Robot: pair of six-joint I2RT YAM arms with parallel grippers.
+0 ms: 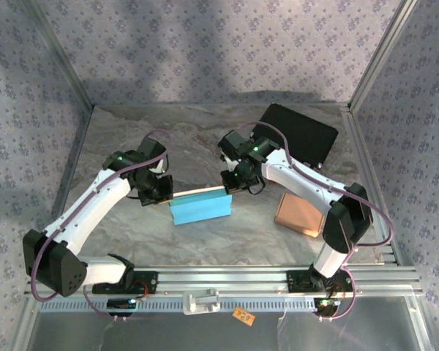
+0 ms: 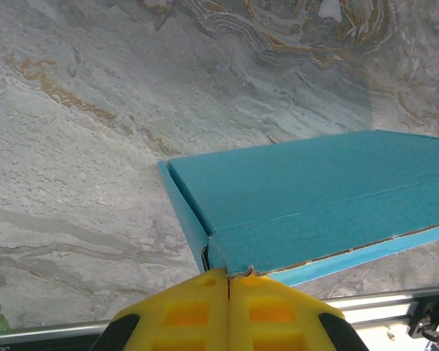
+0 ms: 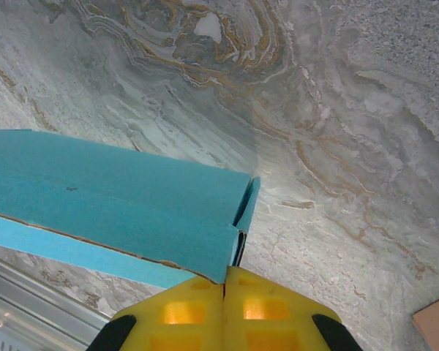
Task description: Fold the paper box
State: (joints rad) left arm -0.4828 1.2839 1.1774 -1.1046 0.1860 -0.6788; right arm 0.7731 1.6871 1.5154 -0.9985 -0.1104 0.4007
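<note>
Left fingers (image 2: 183, 314) and right fingers (image 3: 271, 311) each pinch an end of the paper box (image 1: 201, 208), lying left-to-right.

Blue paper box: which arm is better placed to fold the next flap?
Probably either. The right gripper is shut on a corner of the blue paper box, beside an end flap that gapes open; near the left gripper the flap gapes open too.

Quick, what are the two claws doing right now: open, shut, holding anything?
Left gripper: shut, pinching the left end of the blue paper box.
Right gripper: shut, pinching the same box's right end.
</note>
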